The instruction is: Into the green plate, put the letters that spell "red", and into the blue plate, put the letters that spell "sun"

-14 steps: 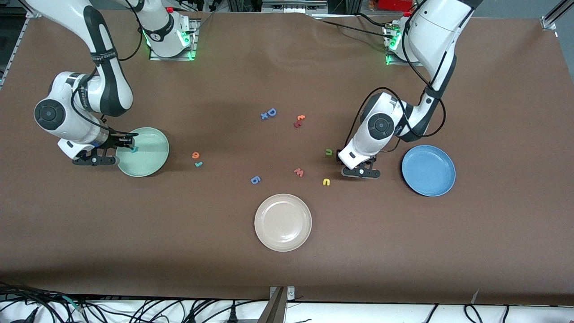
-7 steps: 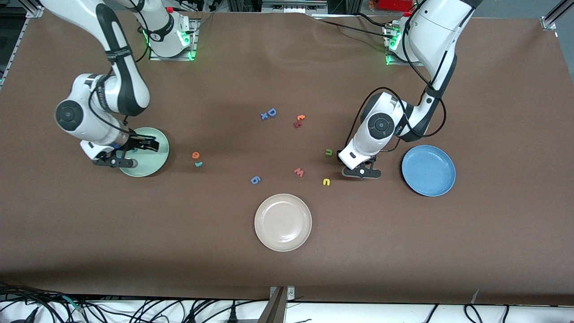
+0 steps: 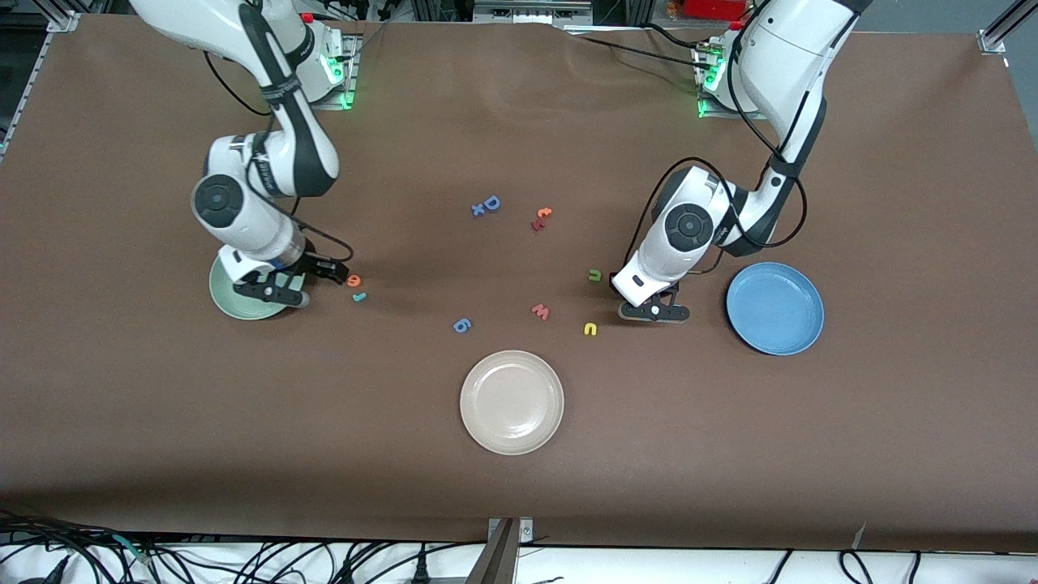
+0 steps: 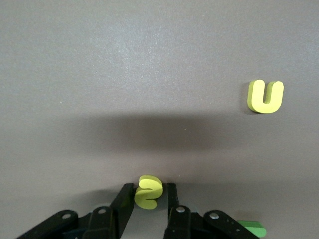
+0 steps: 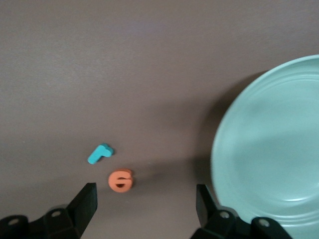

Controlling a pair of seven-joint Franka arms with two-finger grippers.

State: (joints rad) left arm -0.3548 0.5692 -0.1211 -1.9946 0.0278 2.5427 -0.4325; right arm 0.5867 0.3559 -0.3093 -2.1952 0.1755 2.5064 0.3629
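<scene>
The left gripper (image 4: pixel 148 199) is closing on the edges of the tiny yellow foam "s" (image 4: pixel 148 191), probably light and squashy. The right gripper (image 5: pixel 144 204), fingers spread, hovers beside the small orange foam "e" (image 5: pixel 120 179).

Table (image 3: pixel 519 503) is covered edge to edge with a brown matte sheet, slightly rippled along the edge where the bases are mounted. Aluminium frame profiles (image 3: pixel 993 32) are seen at the corners there. Green indicator lights (image 3: pixel 340 77) are lit at the two mounting plates. A tangle of black cables (image 3: pixel 243 560) is laid over a white surface along the camera-side edge, with a metal bracket (image 3: pixel 507 547) fixed at its midpoint. Lighting is even and diffuse; only soft shadows are cast.
</scene>
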